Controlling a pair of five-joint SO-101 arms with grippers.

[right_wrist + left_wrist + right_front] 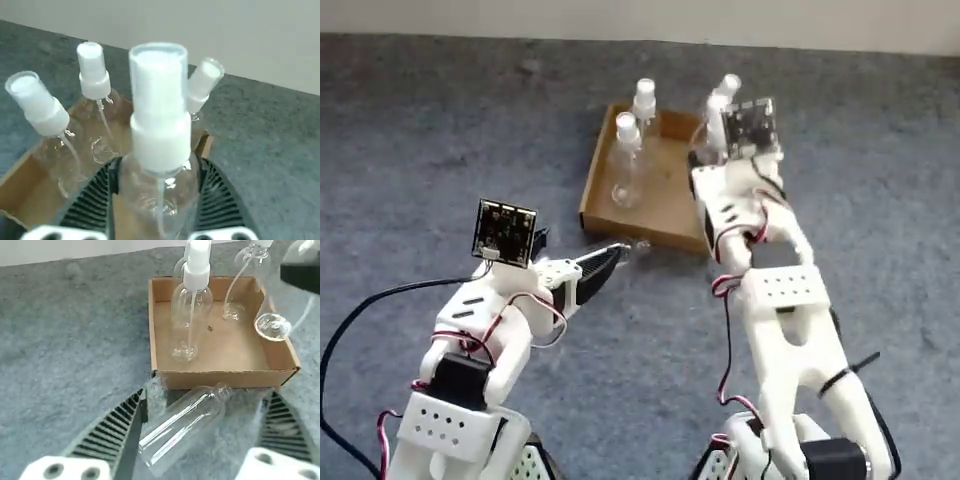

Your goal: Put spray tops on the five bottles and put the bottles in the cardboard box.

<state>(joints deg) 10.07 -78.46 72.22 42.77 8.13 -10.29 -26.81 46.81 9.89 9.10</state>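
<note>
Closest in, the left gripper [206, 405] hovers spread wide over the grey counter [440, 130], 1 finger on each side of an uncapped bottle [180, 427]. That bottle lies on its side just in front of the cardboard box [220, 379], open neck toward the front wall. Nothing is pinched there yet.

Further back, the right gripper [157, 180] is clamped around the body of a capped bottle [159, 125], holding it upright above the right side of the box (its base hangs clear of the box floor, as far as I can tell). 3 boxed bottles [93, 75], each with a white spray top, stand inside.

By my count, 3 of 5 are finished. The 4th has its top on and only needs lowering and letting go. The 5th wants a spray top before it can go in.
</note>
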